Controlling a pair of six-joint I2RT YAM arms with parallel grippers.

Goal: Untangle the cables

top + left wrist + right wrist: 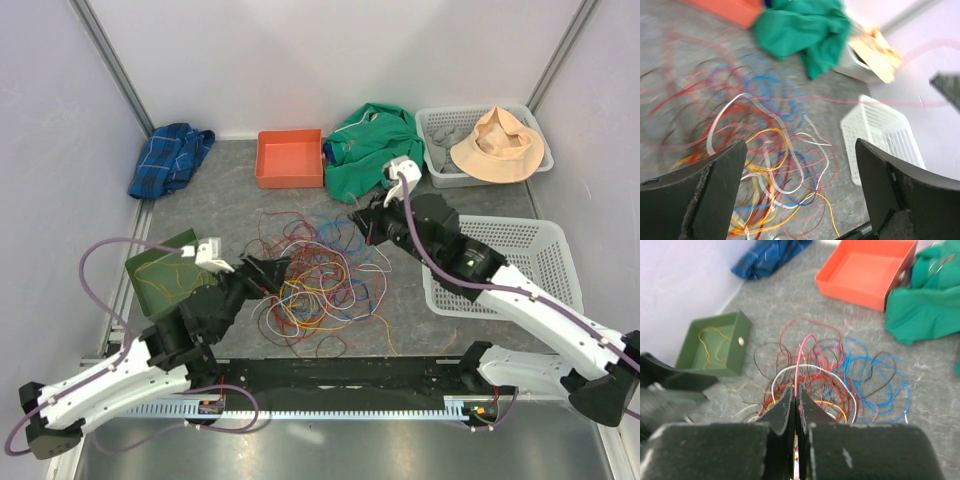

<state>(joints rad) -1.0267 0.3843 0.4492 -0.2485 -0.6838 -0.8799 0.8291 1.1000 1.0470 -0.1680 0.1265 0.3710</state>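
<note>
The cables (318, 272) lie in a loose tangle of red, blue, yellow, orange and white loops in the middle of the table. My left gripper (268, 272) hangs at the tangle's left edge. In the left wrist view it is wide open (800, 185) and empty, with yellow, white and red loops (775, 165) below it. My right gripper (356, 222) is at the tangle's far right edge. In the right wrist view it (796, 389) is shut on a thin pink cable (800, 357) that arches away from the tips into the pile (840, 375).
A green box (160, 272) holding a yellow wire stands left of the tangle. An orange tray (290, 158), a green cloth (368, 145) and a blue plaid cloth (170, 158) lie at the back. One white basket (520, 262) stands right, another with a hat (497, 143) back right.
</note>
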